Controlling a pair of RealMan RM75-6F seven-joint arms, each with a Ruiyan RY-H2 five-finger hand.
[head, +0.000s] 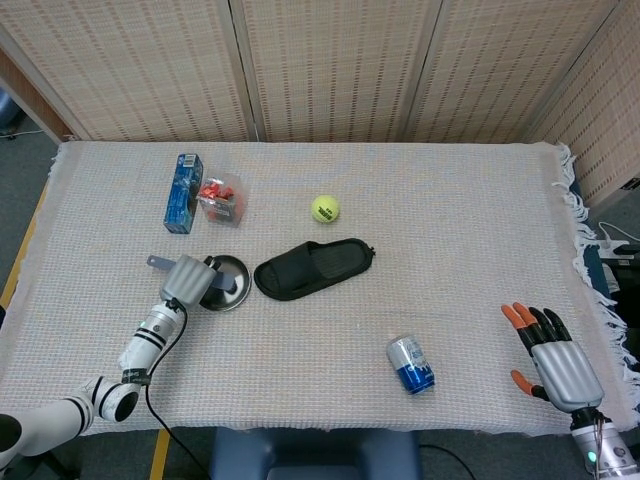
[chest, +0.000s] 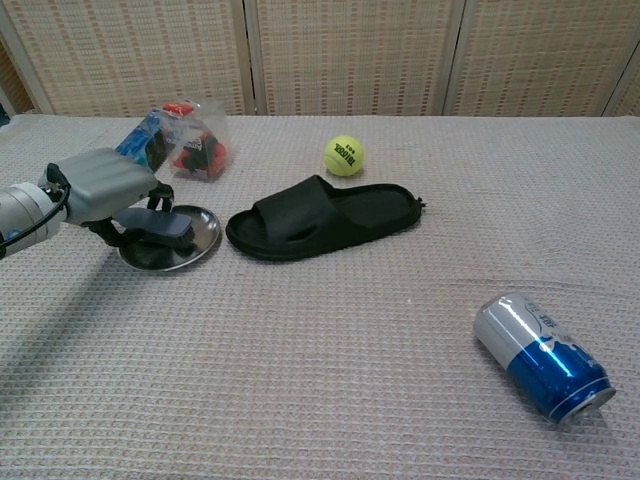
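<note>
A dark brush lies over the steel dish at the left of the tabletop, gripped by the left hand, whose fingers curl around it. A black slipper lies just right of the dish, with a tennis ball behind it. Behind the hand are a bag of red bits and a blue box. A can lies on its side at front right. The right hand hovers over the tabletop's front right corner, fingers spread, holding nothing.
</note>
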